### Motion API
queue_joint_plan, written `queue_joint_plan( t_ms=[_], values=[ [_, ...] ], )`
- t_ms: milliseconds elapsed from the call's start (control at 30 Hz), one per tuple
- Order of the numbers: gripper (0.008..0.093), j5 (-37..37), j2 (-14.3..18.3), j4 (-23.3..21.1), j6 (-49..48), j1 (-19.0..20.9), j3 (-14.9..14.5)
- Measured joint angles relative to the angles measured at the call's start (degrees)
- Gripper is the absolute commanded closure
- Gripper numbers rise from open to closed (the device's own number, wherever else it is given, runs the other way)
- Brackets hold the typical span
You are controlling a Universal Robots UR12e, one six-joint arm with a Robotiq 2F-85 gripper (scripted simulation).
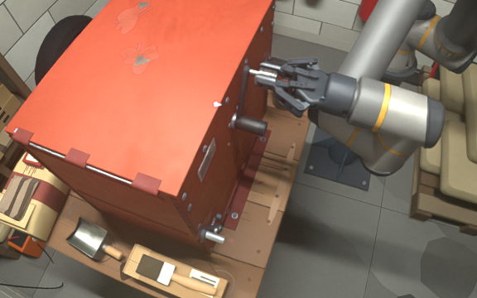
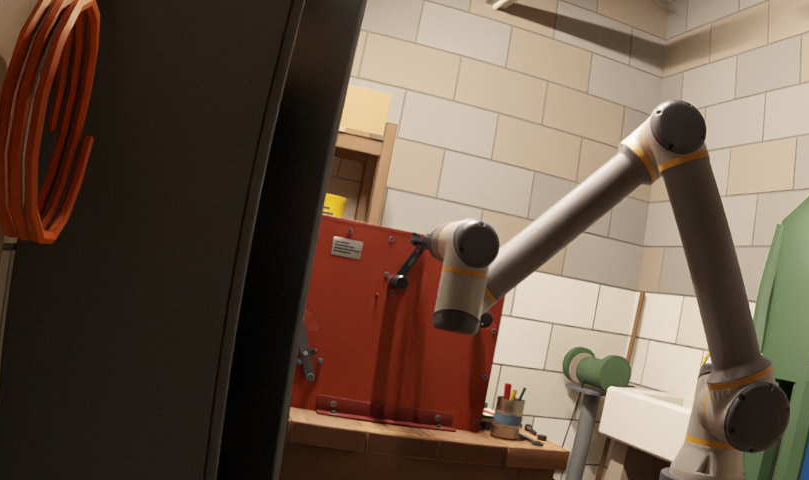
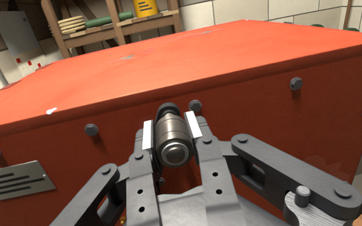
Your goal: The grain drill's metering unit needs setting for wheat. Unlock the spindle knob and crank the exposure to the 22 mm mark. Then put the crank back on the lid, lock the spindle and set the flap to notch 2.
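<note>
The crank's dark arm [image 1: 243, 92] is partly hidden behind my fingers in the wrist camera. It runs from the spindle knob [image 1: 249, 124] up the red drill box's end wall [image 2: 390, 333]. My gripper [image 3: 172, 131] is closed around the crank's steel handle [image 3: 173, 140] near the top edge of the wall. In the side camera the gripper [image 1: 263, 75] reaches in level from the right. The flap lever [image 1: 213, 235] sticks out low on the same wall. Two flower decals [image 1: 140, 58] sit on the lid.
A cup of pens [image 2: 506, 416] stands on the wooden bench right of the box. A scoop [image 1: 90, 241] and a brush [image 1: 172, 276] lie on the bench. Shelves [image 3: 116, 25] stand behind the box. Stacked sacks [image 1: 466, 136] lie right of my arm.
</note>
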Motion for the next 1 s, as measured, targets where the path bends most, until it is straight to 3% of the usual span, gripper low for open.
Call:
queue_joint_plan(
  t_ms=[1000],
  values=[
    [0.0934, 1.11, -0.17, -4.23, 0.00, -1.13, 4.40]
  ],
)
